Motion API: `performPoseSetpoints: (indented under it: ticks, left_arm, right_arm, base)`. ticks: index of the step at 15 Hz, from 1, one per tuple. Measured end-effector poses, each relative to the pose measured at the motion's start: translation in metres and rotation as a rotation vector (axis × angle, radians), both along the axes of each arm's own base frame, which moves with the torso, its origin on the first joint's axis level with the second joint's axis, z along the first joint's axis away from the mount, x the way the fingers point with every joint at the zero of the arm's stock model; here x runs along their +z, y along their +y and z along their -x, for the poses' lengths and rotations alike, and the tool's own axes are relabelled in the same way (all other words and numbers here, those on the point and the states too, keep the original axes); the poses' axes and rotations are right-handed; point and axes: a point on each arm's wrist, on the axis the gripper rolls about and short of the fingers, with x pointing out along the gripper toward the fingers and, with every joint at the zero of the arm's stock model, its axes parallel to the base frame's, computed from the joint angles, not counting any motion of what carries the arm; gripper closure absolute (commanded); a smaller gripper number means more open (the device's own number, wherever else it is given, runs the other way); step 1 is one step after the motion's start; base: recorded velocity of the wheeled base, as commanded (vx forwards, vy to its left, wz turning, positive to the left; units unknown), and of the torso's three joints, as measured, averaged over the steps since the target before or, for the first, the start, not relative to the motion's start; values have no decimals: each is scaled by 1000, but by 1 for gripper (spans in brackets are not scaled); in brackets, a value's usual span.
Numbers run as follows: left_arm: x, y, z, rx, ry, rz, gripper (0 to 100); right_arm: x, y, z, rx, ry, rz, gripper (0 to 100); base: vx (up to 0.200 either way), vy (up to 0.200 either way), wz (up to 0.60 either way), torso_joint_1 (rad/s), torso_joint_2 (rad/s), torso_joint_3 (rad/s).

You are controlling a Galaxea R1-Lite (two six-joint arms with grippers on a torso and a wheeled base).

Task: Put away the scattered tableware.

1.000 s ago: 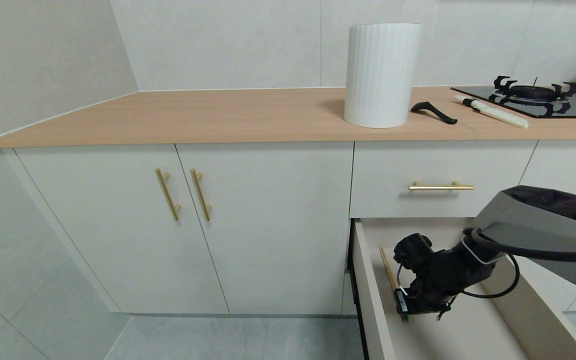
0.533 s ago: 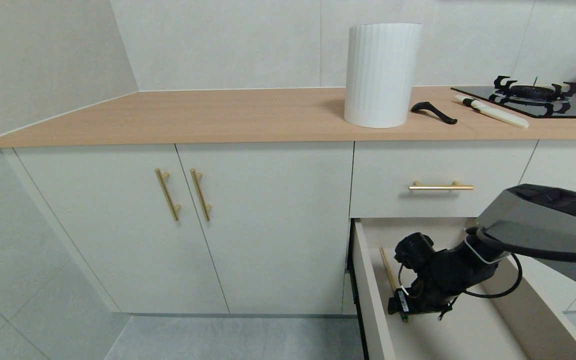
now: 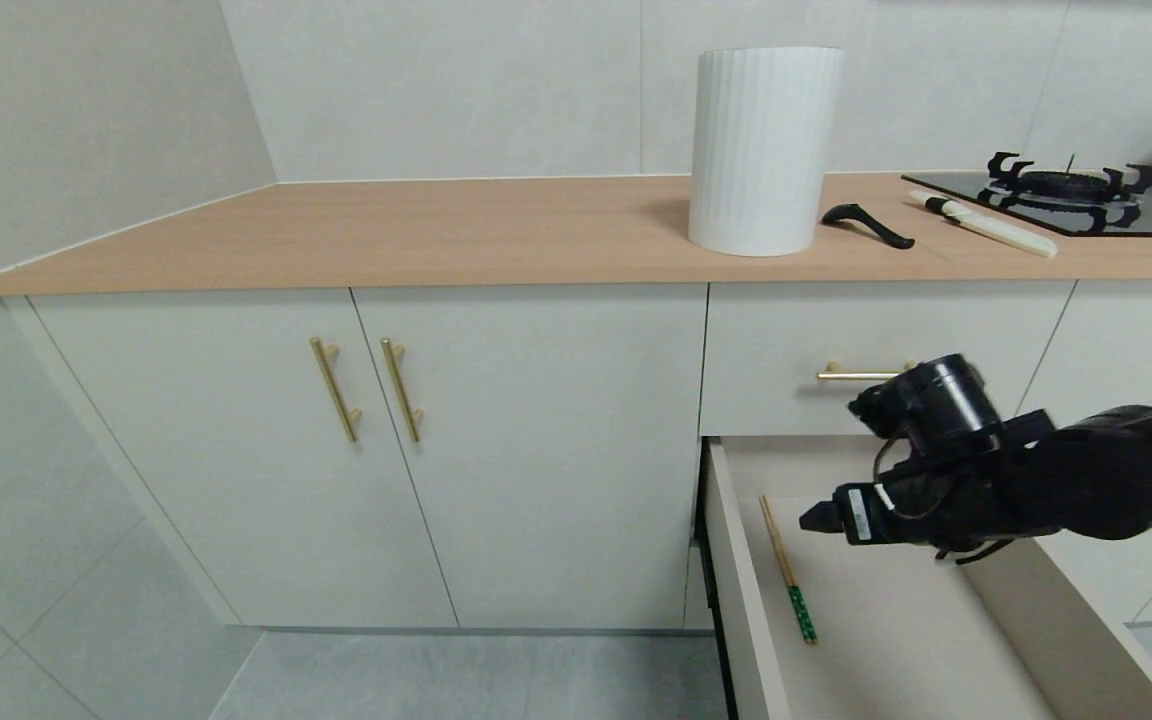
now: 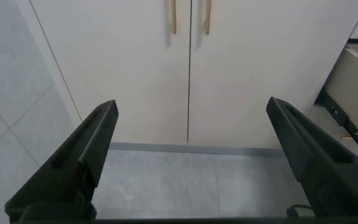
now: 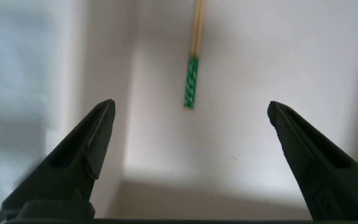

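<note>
Over open beige drawer, with black right gripper splayed empty above green-tipped wooden chopsticks: may clip gold bar handle when raised.

Sticker on right hand: print too small to read; nothing else legible.

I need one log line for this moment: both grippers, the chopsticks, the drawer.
right gripper: open, above drawer | left gripper: open, facing cabinet doors | chopsticks: lying in drawer, by its left wall | drawer: open
</note>
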Motion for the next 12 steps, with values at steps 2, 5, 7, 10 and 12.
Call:
performPoseSetpoints:
  ticks: [2,5,7,10,12]
  left_arm:
    - [0,0,0,0,0,0,0]
    - [0,0,0,0,0,0,0]
    - [0,0,0,0,0,1,0]
    - [0,0,0,0,0,0,0]
    - [0,0,0,0,1,0,0]
  right_arm:
    - [40,-17,20,3,-118,-6,0]
    - [79,-44,41,-24,-257,12,0]
    - [91,-54,49,-43,-308,13,0]
    - [98,-58,56,-41,-336,26,0]
    - [98,-59,58,-38,-343,30,0]
  base:
    - [0,0,0,0,0,0]
    - [0,0,0,0,0,0]
    - [0,0,0,0,0,0]
    - [0,0,0,45,-179,-132]
    - [0,0,0,46,-205,-281]
